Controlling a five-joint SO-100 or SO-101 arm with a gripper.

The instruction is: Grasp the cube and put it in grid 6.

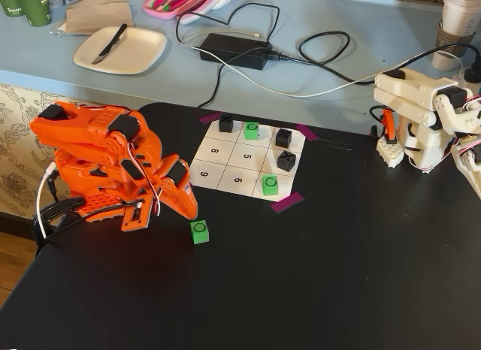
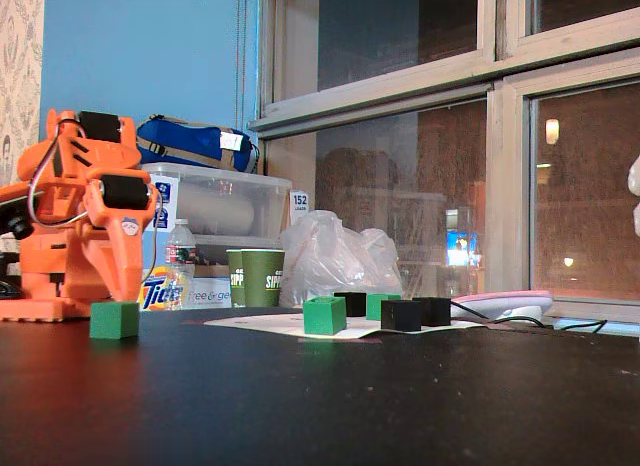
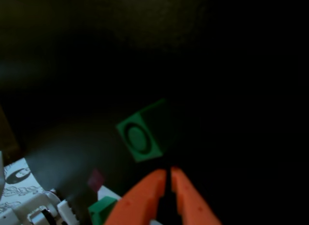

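**Gripper closed just short of the cube, cube turned off-square**

I read the gripper [image 3: 169,174] as closed and empty: in the wrist view its two orange fingers meet at the tips with only a thin slit between them. The cube [image 1: 199,231] I am after sits on the bare black table [image 1: 338,275], off the board [image 1: 225,173], just beside the arm [image 1: 113,166] on the near side. In the low fixed view it stands alone in front of the arm [image 2: 114,319].

My worries from here. If I come down with the fingers shut, they will push the cube [image 3: 143,131] away instead of straddling it, so I judge they must open first. In the wrist view the cube sits rotated, one corner toward the fingers, so they could land on corners and spin it out. A cube has no long axis; its O faces up, and I would line up with a pair of flat sides.

Cell 6 [image 1: 238,180] looks free, but another green cube [image 1: 270,185] stands in the next cell and a black cube [image 1: 286,161] is close; a loose drop could knock them.
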